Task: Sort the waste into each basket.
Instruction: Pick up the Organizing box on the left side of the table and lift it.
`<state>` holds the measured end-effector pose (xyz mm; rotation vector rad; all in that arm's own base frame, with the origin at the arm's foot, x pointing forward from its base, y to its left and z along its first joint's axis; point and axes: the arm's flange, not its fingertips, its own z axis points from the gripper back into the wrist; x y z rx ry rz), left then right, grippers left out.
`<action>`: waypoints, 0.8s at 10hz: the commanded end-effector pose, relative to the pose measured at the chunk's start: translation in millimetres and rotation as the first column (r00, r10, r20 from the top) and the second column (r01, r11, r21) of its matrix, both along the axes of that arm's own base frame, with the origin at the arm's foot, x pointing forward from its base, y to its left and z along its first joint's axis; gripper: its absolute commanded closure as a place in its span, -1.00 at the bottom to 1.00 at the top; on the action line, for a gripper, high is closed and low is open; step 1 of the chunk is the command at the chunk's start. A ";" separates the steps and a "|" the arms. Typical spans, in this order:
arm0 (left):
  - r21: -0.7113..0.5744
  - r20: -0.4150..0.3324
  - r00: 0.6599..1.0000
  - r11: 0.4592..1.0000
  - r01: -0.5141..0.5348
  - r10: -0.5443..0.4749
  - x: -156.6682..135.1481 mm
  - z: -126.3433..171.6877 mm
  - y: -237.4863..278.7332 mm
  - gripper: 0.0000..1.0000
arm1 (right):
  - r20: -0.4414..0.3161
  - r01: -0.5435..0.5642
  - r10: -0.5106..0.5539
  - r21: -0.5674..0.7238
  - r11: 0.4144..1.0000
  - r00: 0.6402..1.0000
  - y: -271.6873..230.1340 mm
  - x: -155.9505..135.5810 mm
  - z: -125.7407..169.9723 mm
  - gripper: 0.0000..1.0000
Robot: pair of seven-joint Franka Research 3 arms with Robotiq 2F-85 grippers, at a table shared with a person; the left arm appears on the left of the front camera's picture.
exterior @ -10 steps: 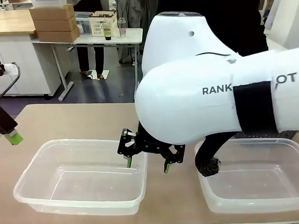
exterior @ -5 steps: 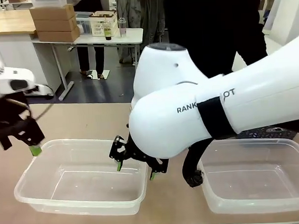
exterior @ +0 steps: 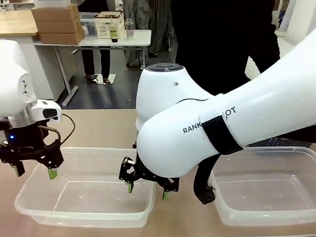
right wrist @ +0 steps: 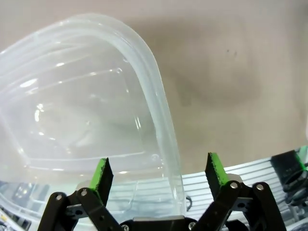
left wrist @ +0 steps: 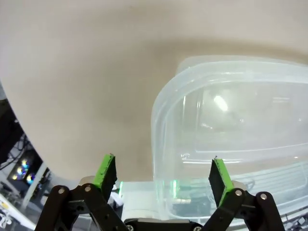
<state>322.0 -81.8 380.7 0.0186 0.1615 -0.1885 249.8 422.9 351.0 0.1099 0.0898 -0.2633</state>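
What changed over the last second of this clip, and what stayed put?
The left gripper swung in from the table's left edge to the left end of the left tub, open astride its rim. The right gripper shifted slightly left at that tub's right wall, open, gripping nothing. The left tub and the right tub stayed in place, empty.

Bright, even; wrist cams fisheye-warped.

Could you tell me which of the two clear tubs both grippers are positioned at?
The left tub: the left gripper straddles its outer end rim and the right gripper its inner end rim. The right tub has no gripper over it.
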 end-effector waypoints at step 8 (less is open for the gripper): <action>-0.057 0.016 0.999 0.998 0.031 -0.030 -4.7 -1.1 -2.0 0.20 | 0.094 -0.008 0.012 -0.040 0.999 0.996 -2.9 -3.7 7.2 0.19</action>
